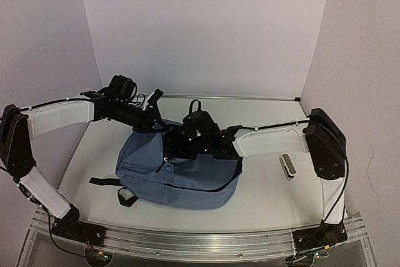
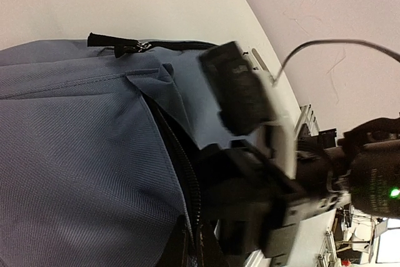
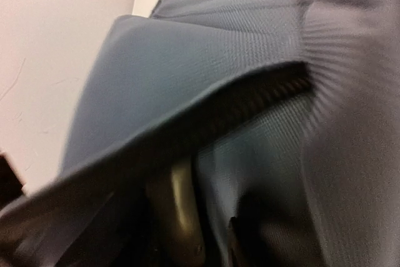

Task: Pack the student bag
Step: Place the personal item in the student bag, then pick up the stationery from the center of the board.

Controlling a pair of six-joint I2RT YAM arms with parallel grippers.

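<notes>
Top external: soft slate-blue fabric backpack [image 1: 181, 176] lies mid-tabletop [image 1: 262, 198], mouth toward the far edge. Likely step: releasing an item inside. Right tool [image 1: 186, 134] at the opening, left tool [image 1: 151, 109] at its far rim; can't tell either's grip. Next move probably: draw the right tool out for the white oblong item [image 1: 287, 166] by the right edge.

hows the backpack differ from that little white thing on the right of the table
The slate-blue backpack is by far the larger; the white oblong item is small. The backpack is soft, slumped fabric; the item looks rigid. The left gripper and right gripper are at the backpack; the item lies apart from both. Both rest on the white table.
</notes>
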